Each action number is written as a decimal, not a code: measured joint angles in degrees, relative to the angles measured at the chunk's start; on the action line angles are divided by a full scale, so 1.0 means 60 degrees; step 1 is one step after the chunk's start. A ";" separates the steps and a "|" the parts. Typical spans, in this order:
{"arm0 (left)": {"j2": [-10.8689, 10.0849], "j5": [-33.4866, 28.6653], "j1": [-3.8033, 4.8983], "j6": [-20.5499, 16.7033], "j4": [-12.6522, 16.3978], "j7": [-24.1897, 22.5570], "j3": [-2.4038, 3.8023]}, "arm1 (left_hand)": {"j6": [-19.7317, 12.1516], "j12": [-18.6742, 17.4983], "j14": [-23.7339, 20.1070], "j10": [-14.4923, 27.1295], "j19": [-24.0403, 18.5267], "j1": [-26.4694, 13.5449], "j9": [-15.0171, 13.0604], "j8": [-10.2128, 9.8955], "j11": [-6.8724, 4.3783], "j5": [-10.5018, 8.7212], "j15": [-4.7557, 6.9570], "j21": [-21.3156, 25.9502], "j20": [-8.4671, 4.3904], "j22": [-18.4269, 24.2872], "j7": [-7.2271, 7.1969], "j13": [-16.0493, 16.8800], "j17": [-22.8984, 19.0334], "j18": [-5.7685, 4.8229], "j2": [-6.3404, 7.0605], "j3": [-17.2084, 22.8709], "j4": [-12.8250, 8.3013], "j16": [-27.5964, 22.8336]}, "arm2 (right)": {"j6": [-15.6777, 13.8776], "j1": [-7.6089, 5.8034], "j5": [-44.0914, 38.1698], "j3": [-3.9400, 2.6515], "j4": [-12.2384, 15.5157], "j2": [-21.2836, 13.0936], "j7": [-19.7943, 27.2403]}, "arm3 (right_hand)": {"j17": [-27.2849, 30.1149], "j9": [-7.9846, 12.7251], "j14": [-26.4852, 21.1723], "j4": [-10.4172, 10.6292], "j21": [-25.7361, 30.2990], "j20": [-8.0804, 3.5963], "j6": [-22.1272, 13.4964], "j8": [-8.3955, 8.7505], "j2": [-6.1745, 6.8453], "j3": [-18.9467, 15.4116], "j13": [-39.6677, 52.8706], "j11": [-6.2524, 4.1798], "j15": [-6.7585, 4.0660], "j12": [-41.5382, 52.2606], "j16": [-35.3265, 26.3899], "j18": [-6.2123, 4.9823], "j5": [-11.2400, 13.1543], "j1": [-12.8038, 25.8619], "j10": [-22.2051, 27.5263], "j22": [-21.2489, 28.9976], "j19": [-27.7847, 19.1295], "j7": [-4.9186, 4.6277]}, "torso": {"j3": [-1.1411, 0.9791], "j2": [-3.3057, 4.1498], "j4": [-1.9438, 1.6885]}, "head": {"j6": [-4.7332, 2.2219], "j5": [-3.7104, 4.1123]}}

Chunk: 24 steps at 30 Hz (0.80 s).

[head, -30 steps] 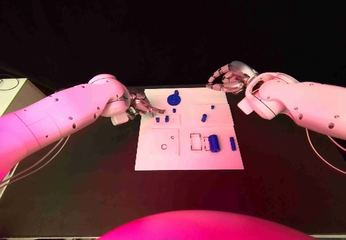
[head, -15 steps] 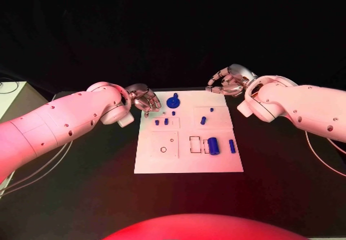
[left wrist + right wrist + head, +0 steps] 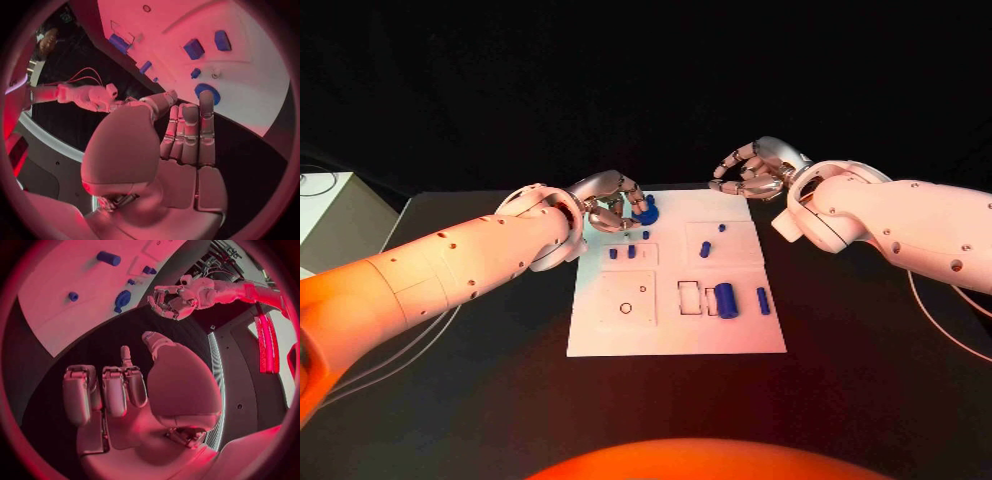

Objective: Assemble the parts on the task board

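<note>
The white task board (image 3: 675,325) lies mid-table. On it are a round blue knob (image 3: 646,208) at the far left corner, small blue pegs (image 3: 630,251), a short blue piece (image 3: 707,247), a thick blue cylinder (image 3: 727,300) and a blue bar (image 3: 763,300). My left hand (image 3: 615,200) hovers at the far left corner beside the knob, fingers loosely curled, holding nothing. The left wrist view shows its fingers (image 3: 187,135) above the knob (image 3: 206,91). My right hand (image 3: 754,170) hangs past the far right corner, loosely curled and empty. The right wrist view shows the left hand (image 3: 172,302) near the knob (image 3: 122,299).
A pale box (image 3: 329,215) stands at the table's left edge. Thin cables trail under the left arm (image 3: 387,325) and beside the right arm (image 3: 935,310). Black tabletop (image 3: 473,400) surrounds the board on all sides.
My left hand has moved from the board's left edge up to its far left corner, beside the blue knob. The right hand has stayed almost still.
</note>
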<state>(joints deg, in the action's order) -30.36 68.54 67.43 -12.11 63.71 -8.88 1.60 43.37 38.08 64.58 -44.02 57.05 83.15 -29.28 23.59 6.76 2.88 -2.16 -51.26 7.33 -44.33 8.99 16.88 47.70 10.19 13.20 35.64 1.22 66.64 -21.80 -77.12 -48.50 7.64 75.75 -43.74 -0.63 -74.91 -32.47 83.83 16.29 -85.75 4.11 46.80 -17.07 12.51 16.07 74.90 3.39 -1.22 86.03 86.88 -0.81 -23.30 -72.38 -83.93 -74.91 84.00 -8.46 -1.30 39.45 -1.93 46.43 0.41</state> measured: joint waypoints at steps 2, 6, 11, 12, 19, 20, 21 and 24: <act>0.0117 0.0320 -0.0001 -0.0079 -0.0112 -0.0066 -0.0033 | 0.0047 -0.0054 0.0358 0.0000 0.0118 -0.0020 0.0096 -0.0097 0.0000 0.0000 0.0022 -0.0102 -0.0024 -0.0039 -0.0047 -0.0103 0.0383 -0.0001 0.0020 0.0015 -0.0034 0.0414 | -0.0011 0.0000 -0.0003 0.0000 0.0007 0.0002 0.0013 | 0.0000 0.0000 0.0000 0.0000 0.0000 0.0000 0.0000 0.0000 0.0000 0.0000 0.0000 0.0000 0.0000 0.0000 0.0000 0.0000 0.0000 0.0000 0.0000 0.0000 0.0000 0.0000 | 0.0001 0.0005 0.0003 | -0.0015 0.0001; 0.0363 0.0960 -0.0001 -0.0158 -0.0323 -0.0111 -0.0088 | 0.0028 -0.0192 0.0761 0.0051 0.0324 -0.0104 0.0217 -0.0223 -0.0051 0.0000 0.0081 -0.0221 -0.0046 -0.0093 -0.0140 -0.0253 0.0786 0.0000 0.0036 0.0063 -0.0082 0.0874 | -0.0030 0.0000 -0.0006 0.0000 0.0015 0.0006 0.0029 | 0.0000 0.0000 0.0000 0.0000 0.0000 0.0000 0.0000 0.0000 0.0000 0.0000 0.0000 0.0000 0.0000 0.0000 0.0000 0.0000 0.0000 0.0000 0.0000 0.0001 0.0000 0.0000 | 0.0001 0.0013 0.0015 | -0.0033 0.0007; 0.0585 0.1638 -0.0003 -0.0138 -0.0528 -0.0094 -0.0123 | 0.0060 -0.0363 0.0883 0.0119 0.0527 -0.0170 0.0300 -0.0315 -0.0119 0.0000 0.0157 -0.0391 -0.0127 -0.0233 -0.0172 -0.0417 0.0866 -0.0001 0.0096 0.0094 -0.0113 0.1046 | -0.0053 0.0000 -0.0012 0.0000 0.0028 0.0009 0.0043 | 0.0000 0.0000 0.0000 0.0000 0.0000 0.0000 0.0000 0.0000 0.0000 0.0000 0.0000 0.0000 0.0000 0.0000 0.0000 0.0000 0.0000 0.0000 0.0000 0.0001 0.0000 0.0000 | 0.0000 0.0024 0.0026 | -0.0036 0.0029; 0.0613 0.1741 -0.0003 -0.0130 -0.0568 -0.0087 -0.0129 | 0.0060 -0.0385 0.0914 0.0119 0.0531 -0.0170 0.0306 -0.0315 -0.0119 0.0000 0.0189 -0.0396 -0.0130 -0.0246 -0.0171 -0.0430 0.0866 -0.0001 0.0096 0.0097 -0.0116 0.1058 | -0.0058 0.0000 -0.0013 0.0000 0.0031 0.0009 0.0046 | 0.0000 0.0000 0.0000 0.0000 0.0000 0.0000 0.0000 0.0000 0.0000 0.0000 0.0000 0.0000 0.0000 0.0000 0.0000 0.0000 0.0000 0.0000 0.0000 0.0001 0.0000 0.0000 | 0.0001 0.0027 0.0027 | -0.0036 0.0030; 0.0805 0.2332 -0.0003 0.0014 -0.0771 -0.0021 -0.0144 | 0.0180 -0.0595 0.1288 0.0060 0.1047 -0.0232 0.0377 -0.0387 -0.0177 0.0000 0.0248 -0.0875 -0.0195 -0.0753 -0.0291 -0.0622 0.1192 0.0000 0.0158 0.0186 -0.0205 0.1367 | -0.0107 0.0000 -0.0017 -0.0002 0.0053 0.0009 0.0065 | 0.0000 0.0000 0.0000 0.0000 0.0000 0.0000 0.0000 0.0000 0.0000 0.0000 0.0007 0.0000 0.0000 0.0000 0.0000 0.0000 0.0001 0.0000 0.0000 -0.0006 0.0000 0.0000 | -0.0005 0.0036 0.0032 | -0.0040 0.0053; 0.0818 0.2374 -0.0004 0.0033 -0.0785 -0.0013 -0.0144 | 0.0180 -0.0617 0.1322 0.0046 0.1089 -0.0232 0.0382 -0.0387 -0.0191 0.0000 0.0252 -0.0921 -0.0202 -0.0800 -0.0291 -0.0642 0.1220 0.0000 0.0158 0.0186 -0.0205 0.1396 | -0.0112 0.0000 -0.0017 -0.0002 0.0055 0.0009 0.0067 | 0.0000 0.0000 0.0000 0.0000 0.0000 0.0000 0.0000 0.0000 0.0000 0.0000 0.0008 0.0000 0.0000 0.0000 0.0000 0.0000 0.0001 0.0000 0.0000 -0.0006 0.0000 0.0000 | -0.0005 0.0036 0.0032 | -0.0035 0.0058; 0.0836 0.2430 -0.0004 0.0062 -0.0806 0.0001 -0.0145 | 0.0180 -0.0616 0.1336 0.0046 0.1126 -0.0237 0.0384 -0.0409 -0.0192 0.0000 0.0241 -0.0964 -0.0214 -0.0845 -0.0291 -0.0666 0.1246 0.0000 0.0153 0.0186 -0.0205 0.1426 | -0.0118 -0.0001 -0.0017 -0.0002 0.0057 0.0010 0.0070 | 0.0000 -0.0001 0.0000 0.0000 0.0000 0.0000 0.0000 0.0000 0.0000 0.0000 0.0008 0.0000 0.0000 0.0000 0.0000 0.0000 0.0001 0.0000 0.0000 -0.0006 0.0000 0.0000 | -0.0005 0.0035 0.0032 | -0.0027 0.0060; 0.0884 0.2604 -0.0004 0.0188 -0.0880 0.0066 -0.0146 | 0.0269 -0.0721 0.1455 -0.0025 0.1313 -0.0312 0.0413 -0.0442 -0.0187 0.0000 0.0257 -0.1142 -0.0197 -0.1046 -0.0271 -0.0744 0.1344 0.0000 0.0162 0.0226 -0.0244 0.1511 | -0.0136 -0.0002 -0.0018 -0.0002 0.0064 0.0012 0.0077 | 0.0000 0.0000 0.0000 0.0000 0.0000 0.0000 0.0000 0.0000 0.0000 0.0000 0.0007 0.0000 0.0000 0.0000 0.0000 0.0000 0.0001 0.0000 0.0000 -0.0006 0.0000 0.0000 | -0.0005 0.0032 0.0030 | -0.0013 0.0075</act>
<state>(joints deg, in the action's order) -25.06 84.16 67.40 -10.98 58.43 -8.49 0.72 44.98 33.76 73.31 -44.17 64.92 81.27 -26.80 20.94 5.64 2.88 -0.62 -58.11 6.15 -50.61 7.37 12.42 55.77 10.19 14.17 37.00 -0.25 75.71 -22.62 -77.13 -48.61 7.63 76.13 -43.67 -0.17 -74.91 -32.48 83.83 16.29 -85.75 4.11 46.80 -17.07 12.51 16.07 74.95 3.39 -1.22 86.03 86.88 -0.81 -23.30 -72.38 -83.93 -74.95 84.00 -8.46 -1.32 39.64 -1.75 46.35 0.86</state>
